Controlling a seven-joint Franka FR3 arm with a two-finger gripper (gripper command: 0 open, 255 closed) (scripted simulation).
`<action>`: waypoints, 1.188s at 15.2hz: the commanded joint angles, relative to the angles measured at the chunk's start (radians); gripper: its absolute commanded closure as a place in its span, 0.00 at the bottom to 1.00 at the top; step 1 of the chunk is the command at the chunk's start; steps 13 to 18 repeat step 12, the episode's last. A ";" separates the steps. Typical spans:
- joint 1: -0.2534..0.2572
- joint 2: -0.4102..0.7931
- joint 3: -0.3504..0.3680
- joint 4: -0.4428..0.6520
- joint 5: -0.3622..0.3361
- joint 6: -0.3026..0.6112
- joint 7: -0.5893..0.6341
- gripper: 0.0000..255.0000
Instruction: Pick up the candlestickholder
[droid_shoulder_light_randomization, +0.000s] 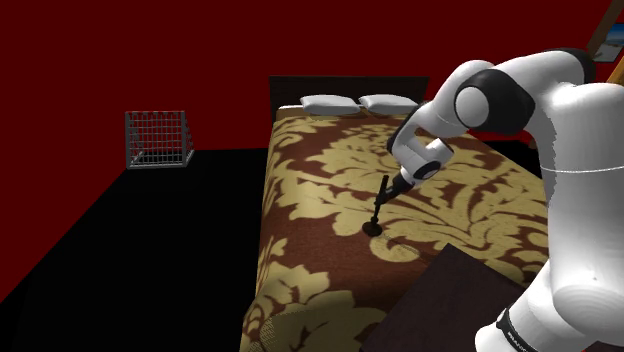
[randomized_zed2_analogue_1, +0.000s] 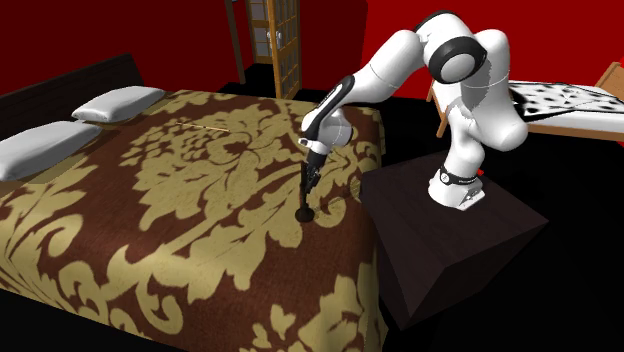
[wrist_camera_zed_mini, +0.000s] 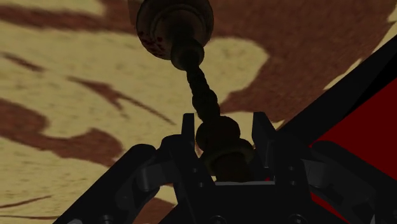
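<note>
Plainly slender, knobbed candlestickholder (wrist_camera_zed_mini: 202, 95) in gripper (wrist_camera_zed_mini: 224, 127)

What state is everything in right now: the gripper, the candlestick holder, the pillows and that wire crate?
gripper: shut on the candlestick holder's top end.
candlestick holder: roughly upright, clasped between the fingers, base down at the bedspread; cannot tell whether it is lifted.
pillows: two, lying flat at the head of the bed.
wire crate: standing upright on the floor.
</note>
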 joint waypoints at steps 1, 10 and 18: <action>0.011 -0.028 -0.012 -0.010 -0.033 0.000 0.030 1.00; 0.057 -0.147 -0.069 -0.053 -0.174 -0.005 0.152 1.00; 0.058 -0.149 -0.070 -0.053 -0.176 -0.005 0.154 1.00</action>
